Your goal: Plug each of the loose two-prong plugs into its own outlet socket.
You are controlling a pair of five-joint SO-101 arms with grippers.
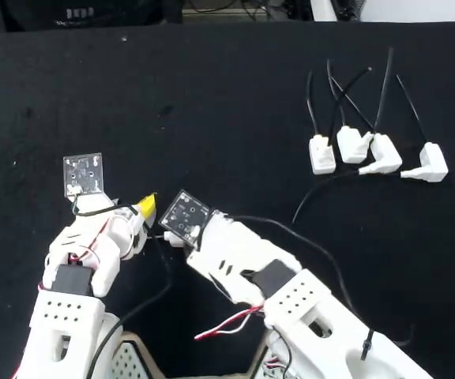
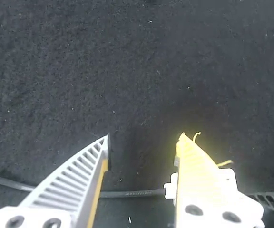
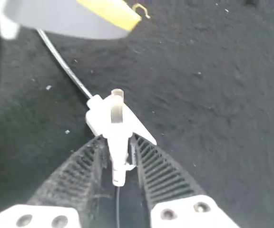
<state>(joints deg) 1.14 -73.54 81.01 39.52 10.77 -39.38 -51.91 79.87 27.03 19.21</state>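
My right gripper (image 3: 118, 140) is shut on a small white two-prong plug (image 3: 112, 116), prongs pointing away from the wrist, low over the black table. The plug's thin black cord (image 3: 63, 64) trails off across the mat. In the high view this gripper (image 1: 172, 237) sits at the front left-centre. My left gripper (image 2: 144, 140) is open just beside it, with the cord (image 2: 132, 193) running between its grey and yellow fingers (image 2: 194, 166). Part of the held plug (image 2: 169, 189) peeks out behind the yellow finger. In the high view the left gripper (image 1: 148, 219) stands a little left of the right one.
Several white plug-like pieces (image 1: 354, 146) with black cords lie in a row at the back right, the last one (image 1: 429, 166) farthest right. A black cable (image 1: 314, 237) curves along the right arm. The table's back edge (image 1: 227, 20) borders dark equipment.
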